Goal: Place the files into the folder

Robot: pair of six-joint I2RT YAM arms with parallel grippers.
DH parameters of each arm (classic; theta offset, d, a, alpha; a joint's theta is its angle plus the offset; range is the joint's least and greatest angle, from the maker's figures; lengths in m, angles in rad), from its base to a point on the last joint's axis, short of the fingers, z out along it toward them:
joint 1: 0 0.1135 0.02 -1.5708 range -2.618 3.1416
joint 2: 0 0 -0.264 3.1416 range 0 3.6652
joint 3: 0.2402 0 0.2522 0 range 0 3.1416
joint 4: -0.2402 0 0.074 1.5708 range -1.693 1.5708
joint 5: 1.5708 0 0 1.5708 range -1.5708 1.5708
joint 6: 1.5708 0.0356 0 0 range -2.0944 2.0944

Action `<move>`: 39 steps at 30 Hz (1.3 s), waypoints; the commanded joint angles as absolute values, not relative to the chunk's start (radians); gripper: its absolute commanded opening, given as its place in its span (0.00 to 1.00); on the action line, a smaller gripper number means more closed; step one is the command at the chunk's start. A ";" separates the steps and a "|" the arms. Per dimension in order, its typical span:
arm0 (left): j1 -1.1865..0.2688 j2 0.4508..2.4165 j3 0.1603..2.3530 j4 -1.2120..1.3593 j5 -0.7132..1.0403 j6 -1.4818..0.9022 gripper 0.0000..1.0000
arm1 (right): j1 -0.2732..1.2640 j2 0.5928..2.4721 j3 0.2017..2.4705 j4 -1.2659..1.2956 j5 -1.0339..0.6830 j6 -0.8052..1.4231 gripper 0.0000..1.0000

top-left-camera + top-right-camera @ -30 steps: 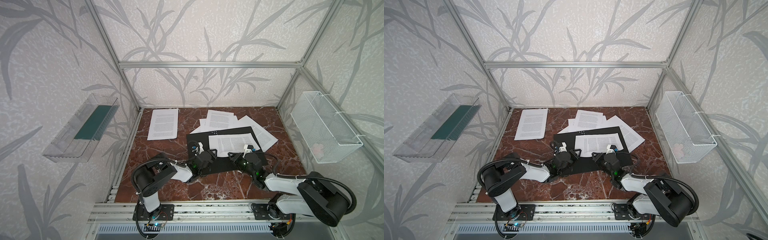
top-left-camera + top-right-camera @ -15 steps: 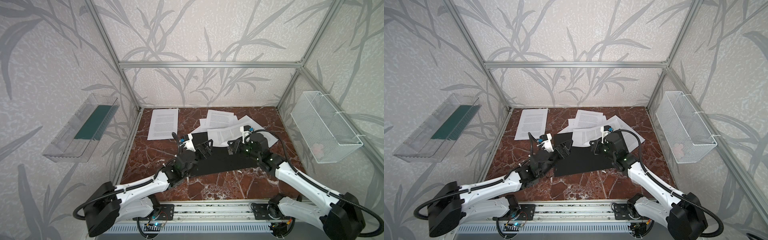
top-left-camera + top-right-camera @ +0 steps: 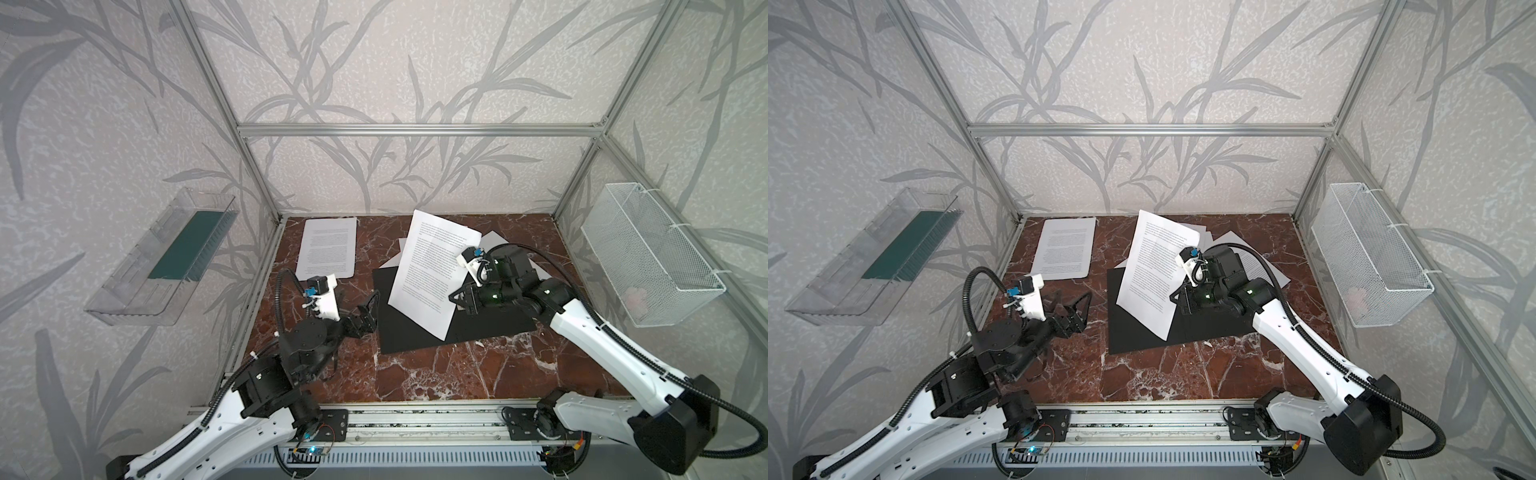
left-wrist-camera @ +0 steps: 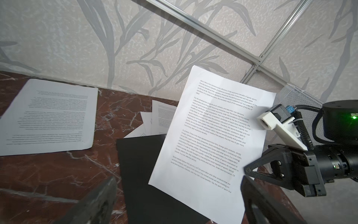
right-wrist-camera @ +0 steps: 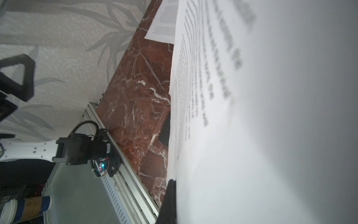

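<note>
Left wrist view puts its own arm nearest: the left gripper (image 3: 1071, 302) hangs high over the red-brown marble surface (image 3: 415, 382), jaws spread wide and empty, just beside the left edge of the thin black folder (image 3: 415, 336), which lies flat with its inside face up. Above the folder, the right gripper (image 4: 247, 171) has its jaws pressed together on the long edge of one white printed sheet (image 3: 432, 266). The sheet is held at a slant, its lower corner down over the black panel; whether that corner touches I cannot tell. Beyond lie the other files: a fan of overlapping sheets (image 4: 160, 120) at the folder's far edge, and a single sheet (image 3: 328, 249) well apart at the far left.

I judge the step in hand to be carrying a sheet into the folder. Next it wants lowering flat and squaring to the folder's edges, and the free arm could steady the floppy paper.

The left wrist view shows the pinch plainly. Blurred paper nearly fills the right wrist view, and only the top views give the whole layout.
</note>
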State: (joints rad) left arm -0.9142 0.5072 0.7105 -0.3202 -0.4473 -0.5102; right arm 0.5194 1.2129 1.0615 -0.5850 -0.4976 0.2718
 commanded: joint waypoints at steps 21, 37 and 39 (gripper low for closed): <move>-0.897 1.391 0.849 -0.107 0.085 -0.503 0.99 | 0.425 1.701 1.273 -0.939 -0.098 0.009 0.00; -0.783 1.770 0.941 0.032 0.374 -0.539 0.99 | 0.425 1.743 1.275 -0.911 -0.117 -0.019 0.06; -0.783 1.788 0.926 0.055 0.382 -0.547 0.99 | 0.425 1.743 1.275 -0.912 -0.107 -0.020 0.06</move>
